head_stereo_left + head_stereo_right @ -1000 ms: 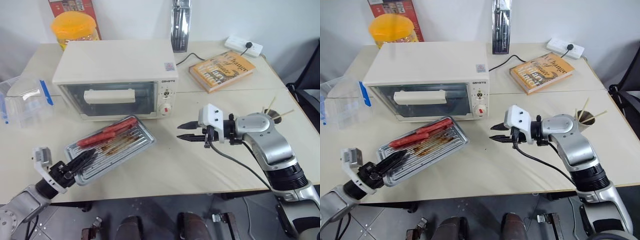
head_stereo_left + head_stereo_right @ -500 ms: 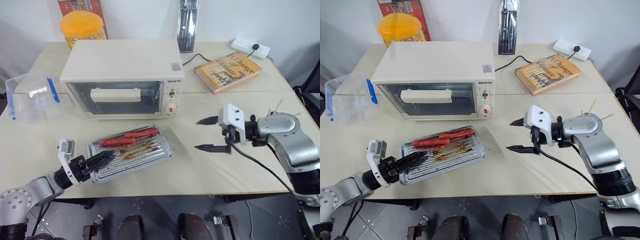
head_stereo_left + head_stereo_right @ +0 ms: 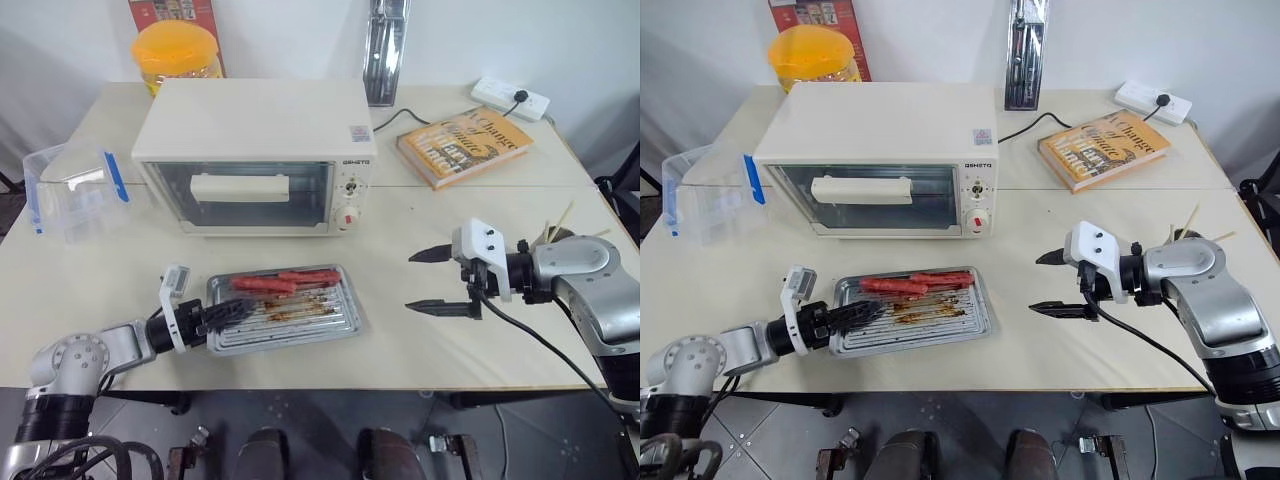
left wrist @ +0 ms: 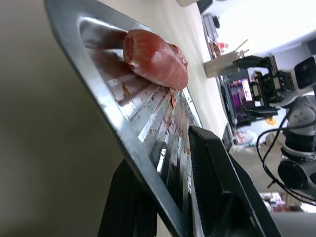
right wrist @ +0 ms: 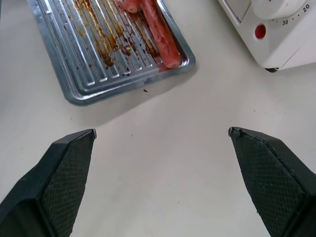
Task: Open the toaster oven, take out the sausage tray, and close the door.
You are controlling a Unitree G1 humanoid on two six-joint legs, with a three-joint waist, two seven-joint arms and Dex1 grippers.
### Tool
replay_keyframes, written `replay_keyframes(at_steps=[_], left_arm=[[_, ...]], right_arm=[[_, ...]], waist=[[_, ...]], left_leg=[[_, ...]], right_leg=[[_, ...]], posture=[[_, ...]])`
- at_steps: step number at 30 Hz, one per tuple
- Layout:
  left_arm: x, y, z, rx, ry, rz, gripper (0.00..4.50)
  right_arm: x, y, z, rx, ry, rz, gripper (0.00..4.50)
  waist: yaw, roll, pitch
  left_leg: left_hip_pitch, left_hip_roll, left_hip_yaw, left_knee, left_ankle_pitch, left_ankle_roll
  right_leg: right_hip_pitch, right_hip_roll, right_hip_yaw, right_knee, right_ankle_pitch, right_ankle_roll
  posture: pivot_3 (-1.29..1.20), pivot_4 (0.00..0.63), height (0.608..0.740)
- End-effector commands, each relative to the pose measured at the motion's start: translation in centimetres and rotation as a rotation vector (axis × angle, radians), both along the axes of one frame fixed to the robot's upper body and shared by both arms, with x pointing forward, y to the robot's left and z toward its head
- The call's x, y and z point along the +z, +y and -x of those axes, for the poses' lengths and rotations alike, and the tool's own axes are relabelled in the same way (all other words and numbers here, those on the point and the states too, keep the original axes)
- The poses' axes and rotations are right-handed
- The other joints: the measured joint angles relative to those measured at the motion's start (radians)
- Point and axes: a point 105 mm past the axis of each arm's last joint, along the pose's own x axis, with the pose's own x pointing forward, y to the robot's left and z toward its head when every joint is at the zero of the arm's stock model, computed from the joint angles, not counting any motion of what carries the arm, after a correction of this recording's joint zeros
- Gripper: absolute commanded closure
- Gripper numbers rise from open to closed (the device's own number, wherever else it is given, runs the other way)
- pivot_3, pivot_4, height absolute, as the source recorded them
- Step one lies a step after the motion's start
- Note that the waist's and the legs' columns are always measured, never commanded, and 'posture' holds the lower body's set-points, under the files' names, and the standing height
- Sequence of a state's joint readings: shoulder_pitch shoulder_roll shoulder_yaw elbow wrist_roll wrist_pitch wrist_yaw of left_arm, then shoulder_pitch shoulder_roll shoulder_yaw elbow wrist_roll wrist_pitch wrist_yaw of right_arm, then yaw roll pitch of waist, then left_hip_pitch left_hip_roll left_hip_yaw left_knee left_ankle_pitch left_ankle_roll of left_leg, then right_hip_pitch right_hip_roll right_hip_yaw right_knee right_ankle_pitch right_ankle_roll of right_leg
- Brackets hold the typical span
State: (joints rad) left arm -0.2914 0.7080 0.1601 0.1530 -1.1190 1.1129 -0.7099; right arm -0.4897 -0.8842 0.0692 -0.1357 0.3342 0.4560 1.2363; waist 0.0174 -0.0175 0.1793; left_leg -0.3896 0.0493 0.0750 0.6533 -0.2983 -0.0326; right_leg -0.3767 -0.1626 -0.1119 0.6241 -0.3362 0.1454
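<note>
The cream toaster oven (image 3: 255, 120) stands at the back of the table with its glass door (image 3: 305, 205) closed. In front of it lies the silver sausage tray (image 3: 300, 315), holding two red sausages (image 3: 285, 281) and brown grease marks. My left gripper (image 3: 226, 312) is shut on the tray's left rim. In the left wrist view the rim (image 4: 113, 123) is pinched between the black fingers (image 4: 222, 192). My right gripper (image 3: 432, 281) hovers to the right of the tray, open wide and holding nothing. The right wrist view looks down on the tray (image 5: 94, 59) and the oven's white knob (image 5: 260, 31).
A clear plastic box with blue clips (image 3: 75, 190) sits left of the oven. An orange-lidded jar (image 3: 178, 50) stands behind it. A book (image 3: 465, 145) and a power strip (image 3: 515, 97) lie at the back right. A cup of sticks (image 3: 556, 230) is beside my right arm.
The camera has shifted. My left gripper has swung the tray from slanted to square in front of the oven. My right gripper opened wide and drew away to the right.
</note>
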Motion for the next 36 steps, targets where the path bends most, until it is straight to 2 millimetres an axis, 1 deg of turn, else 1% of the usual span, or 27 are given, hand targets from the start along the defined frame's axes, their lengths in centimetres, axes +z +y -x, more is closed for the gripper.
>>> replay_keyframes(at_steps=[1,5,7,9,10,13,16,18,21,23,26,27,29,31,32,34,36], left_arm=[[0.4,-0.1,-0.7,-0.030,-0.026,-0.013,3.86],[0.1,-0.1,-1.1,-0.052,-0.023,-0.045,3.86],[-0.2,0.1,-1.5,-0.045,-0.029,-0.070,3.14],[-0.2,0.3,-1.7,-0.040,-0.031,-0.075,2.62],[-0.2,0.3,-1.7,-0.041,-0.032,-0.073,2.29],[-0.1,1.0,-1.8,-0.030,-0.035,-0.091,1.47],[0.1,1.6,-1.8,-0.027,-0.044,-0.110,0.56],[0.3,2.1,-1.5,-0.026,-0.048,-0.134,0.04],[0.4,3.2,-0.8,-0.019,-0.054,-0.186,0.04],[0.7,4.6,-0.1,-0.009,-0.056,-0.223,0.04],[1.0,6.1,0.4,0.001,-0.068,-0.273,0.04],[1.1,7.1,0.6,0.015,-0.083,-0.316,0.04],[1.8,9.0,0.3,0.053,-0.173,-0.396,0.04],[2.8,10.0,0.0,0.073,-0.264,-0.425,0.04],[3.6,10.3,-0.2,0.088,-0.352,-0.430,0.04],[4.9,11.3,-0.9,0.144,-0.569,-0.513,0.04],[5.6,12.0,-1.0,0.179,-0.718,-0.588,0.04]], right_arm=[[1.6,0.3,0.1,0.010,-0.067,-0.012,0.00],[1.8,0.3,-0.1,0.002,-0.077,-0.014,0.00],[1.7,0.3,-0.2,0.000,-0.080,-0.012,0.00],[1.7,0.3,-0.2,0.000,-0.083,-0.011,0.00],[1.7,0.3,-0.2,0.000,-0.084,-0.012,0.00],[1.8,0.4,-0.4,0.002,-0.095,-0.013,0.00],[2.0,0.5,-0.6,0.005,-0.105,-0.012,0.00],[2.0,0.5,-0.8,0.009,-0.110,-0.011,0.00],[2.1,0.7,-0.9,0.018,-0.114,-0.011,0.00],[2.1,0.7,-0.9,0.029,-0.109,-0.008,0.00],[1.9,0.7,-0.9,0.043,-0.096,-0.001,0.00],[1.7,0.7,-0.8,0.056,-0.085,0.006,0.00],[1.5,0.9,-0.7,0.075,-0.070,0.013,0.00],[1.2,1.0,-0.7,0.089,-0.068,0.022,0.00],[1.1,1.0,-0.7,0.096,-0.068,0.024,0.00],[0.9,1.2,-0.9,0.100,-0.069,0.026,0.00],[0.3,1.2,-0.8,0.111,-0.063,0.037,0.00]], waist=[[0.004,0.000,0.000],[0.004,0.000,0.000],[0.005,0.000,0.000],[0.004,0.000,0.000],[0.004,0.000,0.000],[0.005,0.000,0.000],[0.003,0.000,0.000],[0.003,0.000,0.000],[-0.006,0.000,0.000],[-0.018,0.000,0.000],[-0.030,0.000,0.000],[-0.031,0.000,0.000],[-0.037,0.001,0.000],[-0.040,0.001,0.000],[-0.041,0.001,0.000],[-0.042,0.001,0.001],[-0.042,0.001,0.001]], left_leg=[[0.000,0.000,0.000,0.000,0.000,0.000],[0.000,0.000,0.000,0.000,0.000,0.000],[0.000,0.000,0.000,0.000,0.000,0.000],[0.000,0.000,0.000,0.000,0.000,0.000],[0.000,0.000,0.001,0.000,0.000,0.000],[0.000,0.000,0.000,0.000,0.000,0.000],[0.000,0.000,0.001,0.002,0.000,0.000],[0.001,0.000,0.000,0.002,0.000,0.000],[0.001,0.000,0.000,0.003,0.000,0.000],[0.001,0.001,0.001,0.001,0.000,0.000],[0.002,0.001,0.002,-0.002,0.000,0.000],[0.002,0.001,0.002,-0.002,0.000,0.000],[0.002,0.001,0.002,-0.003,0.000,0.000],[0.002,0.001,0.002,-0.003,0.000,0.000],[0.002,0.001,0.002,-0.003,0.000,0.000],[0.001,0.001,0.002,-0.003,0.000,0.000],[0.001,0.001,0.002,-0.002,0.000,0.000]], right_leg=[[0.000,0.000,0.000,0.000,0.000,0.000],[0.000,0.000,0.000,0.000,0.000,0.000],[0.000,0.000,0.000,0.000,0.000,0.000],[0.000,0.000,0.000,0.000,0.000,0.000],[0.000,0.000,0.000,0.000,0.000,0.000],[0.000,0.000,0.000,0.001,0.000,0.000],[0.000,0.000,0.000,0.002,0.000,0.000],[0.000,0.000,0.000,0.003,0.000,0.000],[0.000,0.000,0.001,0.003,0.000,0.000],[0.000,0.000,0.001,0.003,0.000,0.000],[0.000,0.000,0.001,0.003,0.000,0.000],[-0.001,0.000,0.001,0.003,0.000,0.000],[-0.001,0.000,0.001,0.002,0.000,0.000],[-0.001,0.000,0.001,0.002,0.000,0.000],[-0.001,0.000,0.001,0.002,0.000,0.000],[-0.001,0.000,0.001,0.002,0.000,0.000],[-0.002,0.000,0.001,0.001,0.000,0.000]], posture=[[0.00,0.150,0.740],[0.00,0.150,0.740],[0.00,0.150,0.740],[0.00,0.150,0.740],[0.00,0.150,0.740],[0.00,0.150,0.740],[0.00,0.150,0.740],[0.00,0.150,0.740],[0.00,0.150,0.740],[0.00,0.150,0.740],[0.00,0.150,0.740],[0.00,0.150,0.740],[0.00,0.150,0.740],[0.00,0.150,0.740],[0.00,0.150,0.740],[0.00,0.150,0.740],[0.00,0.150,0.740]])
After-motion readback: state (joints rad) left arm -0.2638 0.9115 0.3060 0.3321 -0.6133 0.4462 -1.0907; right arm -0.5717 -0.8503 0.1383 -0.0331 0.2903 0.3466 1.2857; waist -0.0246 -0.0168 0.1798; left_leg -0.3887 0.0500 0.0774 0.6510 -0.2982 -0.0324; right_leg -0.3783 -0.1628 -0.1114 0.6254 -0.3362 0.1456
